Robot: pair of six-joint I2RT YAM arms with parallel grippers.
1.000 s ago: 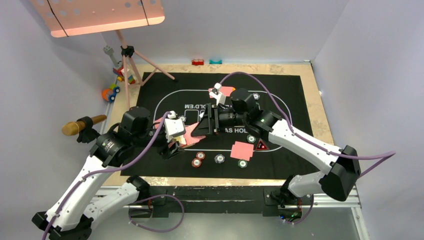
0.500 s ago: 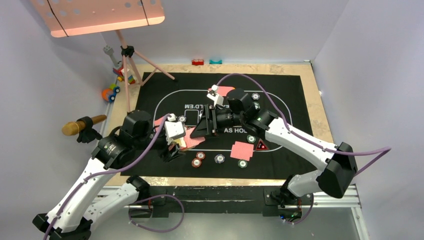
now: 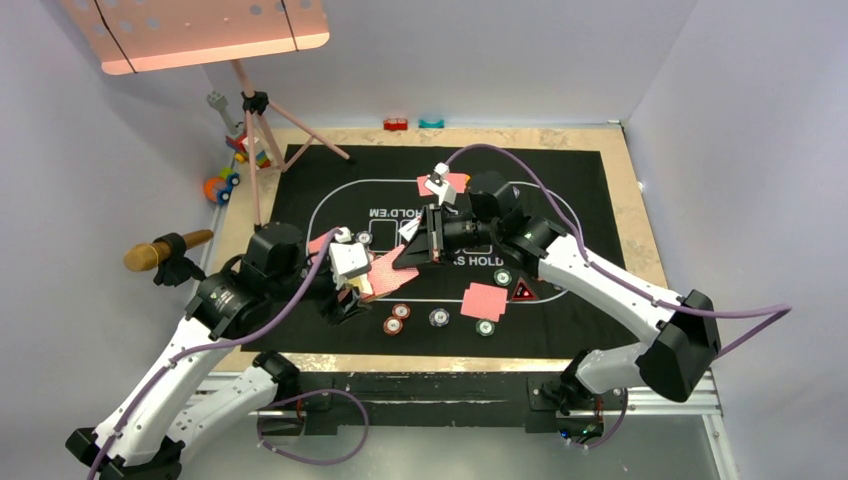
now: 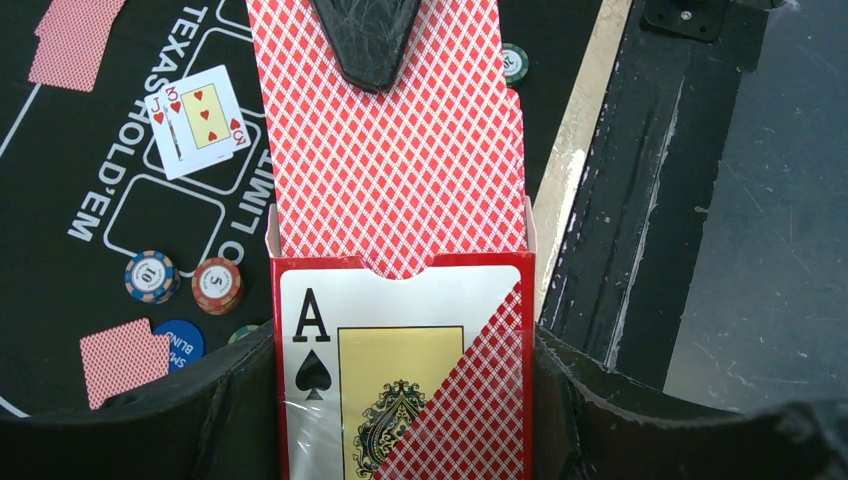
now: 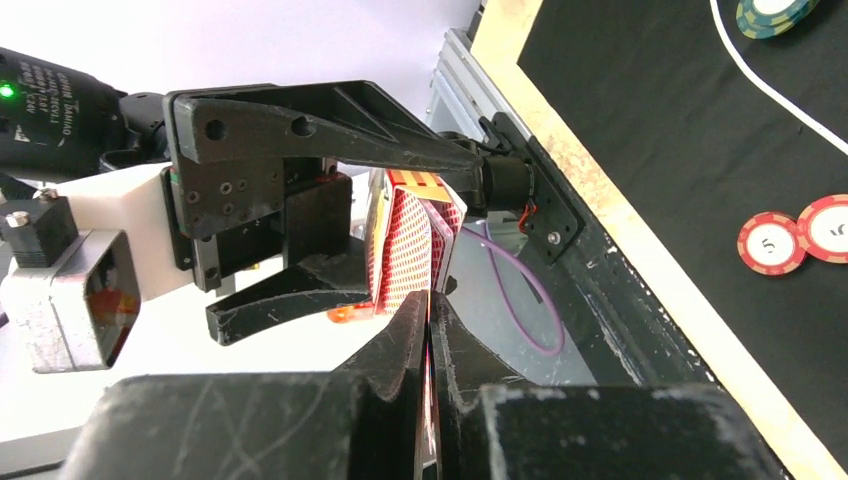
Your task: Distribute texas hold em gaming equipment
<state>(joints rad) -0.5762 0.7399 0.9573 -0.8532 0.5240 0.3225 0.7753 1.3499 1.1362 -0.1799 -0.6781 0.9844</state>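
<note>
Above the poker mat, the left gripper clamps the card box while the right gripper, fingers pinched shut, grips the red-backed card sticking out of its mouth. A crooked pull could drag extra cards along, or the thin card could slip free and flutter down beside the chips below.

A red card box with an ace of spades on its face stands open — red-backed cards fanned out of its top. On the black mat lie overlapping face-up cards, small face-down piles, scattered chips and a triangular marker.
</note>
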